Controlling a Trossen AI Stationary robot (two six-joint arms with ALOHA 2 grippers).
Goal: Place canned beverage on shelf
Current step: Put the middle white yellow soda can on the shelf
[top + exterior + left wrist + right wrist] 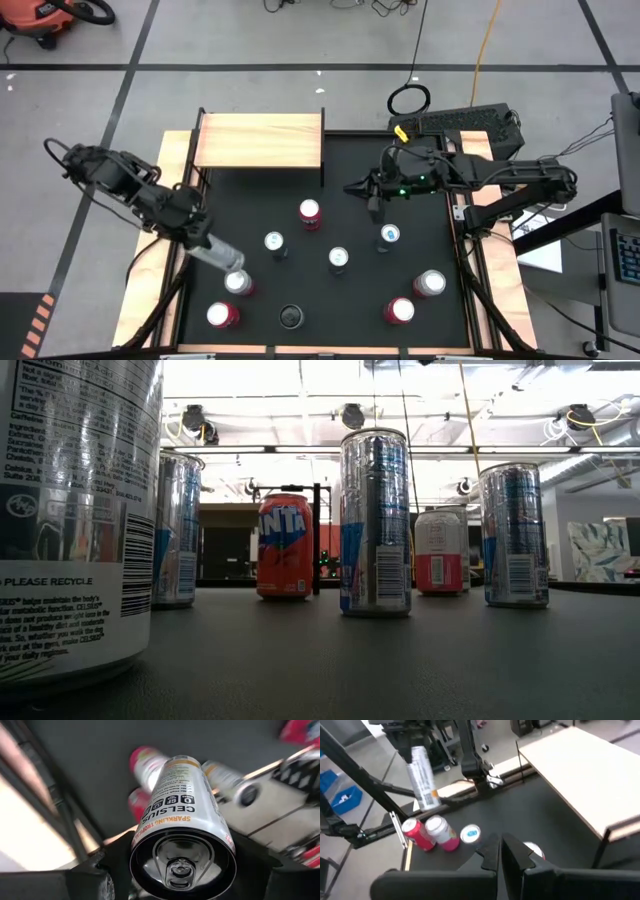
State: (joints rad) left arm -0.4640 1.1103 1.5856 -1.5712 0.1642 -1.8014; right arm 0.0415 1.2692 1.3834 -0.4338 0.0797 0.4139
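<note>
A tall, slim silver beverage can [213, 252] printed with "CELSIUS" and orange lettering is clamped near its pull-tab end between the fingers of the left gripper [198, 240]. The can is held tilted and lifted off the black tabletop mat [350, 210], over the mat's left edge and well forward of the pale natural-wood shelf [260, 140] on thin black supports. The shelf sits at the mat's far left corner, its top bare. An open strip of mat lies between the held can and the shelf's front edge. Standing cans are grouped in front of the shelf: a red-and-white one [310, 212] nearest it, silver ones [274, 243] farther forward, and two red ones just below the held can. The right gripper [356, 188] is closed on nothing and hangs over the mat just to the right of the shelf's front corner.
</note>
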